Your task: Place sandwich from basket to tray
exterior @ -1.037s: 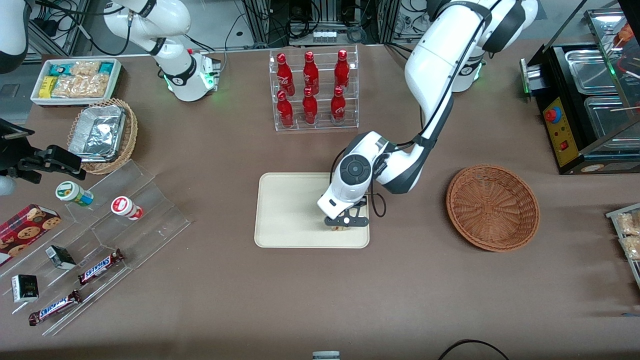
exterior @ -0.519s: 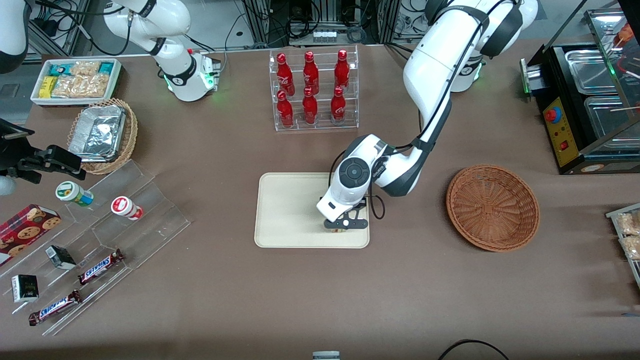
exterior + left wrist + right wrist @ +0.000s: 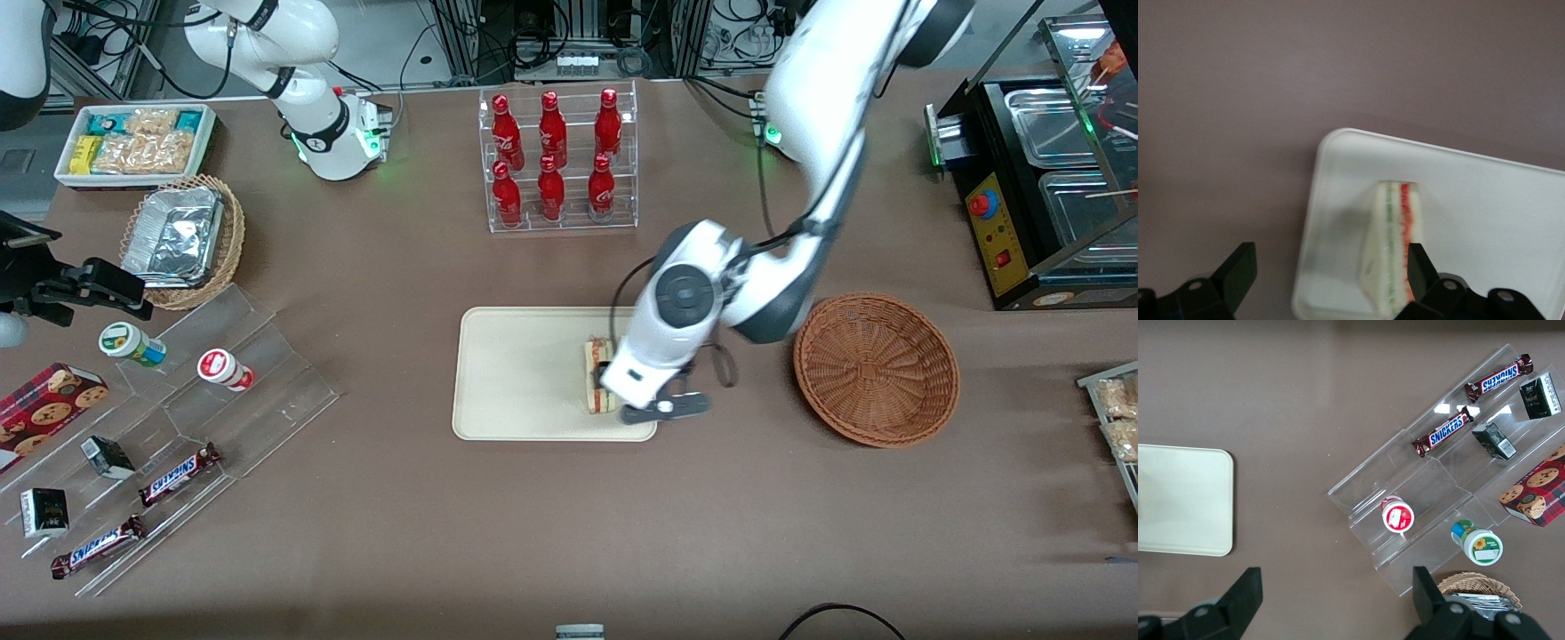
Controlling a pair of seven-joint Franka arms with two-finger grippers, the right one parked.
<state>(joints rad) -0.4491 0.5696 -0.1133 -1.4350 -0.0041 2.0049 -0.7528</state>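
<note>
Sandwich (image 3: 597, 377) is lying on the tray (image 3: 516, 373), near the tray's edge toward the working arm's end of the bench (image 3: 400, 533). It is resting on its side, red and green filling layers showing along the cut face; wrist view shows the same wedge (image 3: 1395, 253) sitting inside the rim of the tray (image 3: 1485, 193), close to one rounded corner.

Pincer (image 3: 662, 407) is hovering above the tray's corner nearest the front camera, just beside the sandwich, and is not touching it. Its fingers (image 3: 1238, 270) are standing spread wide apart, holding nothing; in the wrist view one finger is showing over bare bench, the other overlapping the sandwich's edge in the picture.

Basket (image 3: 876, 369) is sitting on the bench beside the tray, toward the working arm's end, apart from the tray, nothing showing inside it.

Rack of red bottles (image 3: 556, 160) is standing farther from the front camera than the tray. A clear stepped stand (image 3: 222, 382) with snack bars and small tubs is lying toward the parked arm's end.
</note>
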